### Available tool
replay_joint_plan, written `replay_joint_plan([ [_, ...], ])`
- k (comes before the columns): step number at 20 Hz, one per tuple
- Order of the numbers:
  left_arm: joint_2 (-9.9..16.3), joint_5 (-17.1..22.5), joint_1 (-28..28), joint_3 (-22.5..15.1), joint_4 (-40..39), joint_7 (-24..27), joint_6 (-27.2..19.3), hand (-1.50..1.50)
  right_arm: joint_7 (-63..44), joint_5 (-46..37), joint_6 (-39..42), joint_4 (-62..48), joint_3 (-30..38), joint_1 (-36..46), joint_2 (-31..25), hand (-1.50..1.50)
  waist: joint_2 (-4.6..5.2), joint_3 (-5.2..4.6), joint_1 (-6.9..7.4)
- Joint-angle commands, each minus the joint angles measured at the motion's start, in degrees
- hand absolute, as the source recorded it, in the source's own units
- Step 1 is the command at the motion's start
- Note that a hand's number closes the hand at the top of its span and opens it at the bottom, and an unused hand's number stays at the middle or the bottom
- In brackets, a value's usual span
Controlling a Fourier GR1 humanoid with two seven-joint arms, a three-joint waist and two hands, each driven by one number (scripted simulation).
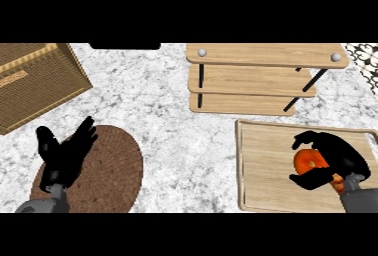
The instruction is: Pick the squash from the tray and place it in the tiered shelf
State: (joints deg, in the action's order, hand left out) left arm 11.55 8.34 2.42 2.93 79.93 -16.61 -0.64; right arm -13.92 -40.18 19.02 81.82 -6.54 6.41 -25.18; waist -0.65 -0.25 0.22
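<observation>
Squash (308, 161): we see it orange, on the tray (266, 165), under the right hand.
Right hand (336, 159): we see its fingers curled round the squash.
Left hand (66, 152): open, fingers straight, above the brown mat (111, 175).
Shelf (255, 80): we see it just behind the tray.
Basket (37, 82): far left corner.

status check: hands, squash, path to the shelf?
Right hand curled on squash, over tray. Left hand open, resting. Tiered shelf ahead, nothing between.

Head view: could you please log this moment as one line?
right hand curled round squash | over tray | tiered shelf unfilled | left hand open
</observation>
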Motion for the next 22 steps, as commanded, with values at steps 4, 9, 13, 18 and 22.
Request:
replay_joint_plan([
  [4,-1.1,0.1,2.4,0.9,-5.2,0.5,0.6,0.0,1.0,0.6,1.0,4.9,-1.9,-2.4,4.4,1.5,0.63,0.23,-0.52],
  [9,0.9,0.6,3.0,3.8,-7.9,1.6,1.7,0.0,3.9,-0.7,-2.2,12.4,-2.3,-4.5,4.8,1.5,0.64,0.21,-0.7],
  [13,-1.6,-0.9,-1.6,0.5,-2.1,0.3,0.2,0.0,-6.2,-5.6,-5.3,21.0,-12.9,-8.1,16.1,1.5,0.47,0.19,-0.37],
  [18,-0.7,-0.9,-0.1,0.8,-2.4,-0.2,0.7,0.0,-24.7,-8.4,-11.9,22.3,-29.2,1.6,24.8,1.5,0.51,0.13,0.72],
  [22,-0.5,0.6,1.6,2.4,-3.9,-1.1,1.1,0.0,-33.1,-13.1,-13.8,32.9,-32.5,5.3,25.0,1.5,0.4,0.15,-0.33],
])
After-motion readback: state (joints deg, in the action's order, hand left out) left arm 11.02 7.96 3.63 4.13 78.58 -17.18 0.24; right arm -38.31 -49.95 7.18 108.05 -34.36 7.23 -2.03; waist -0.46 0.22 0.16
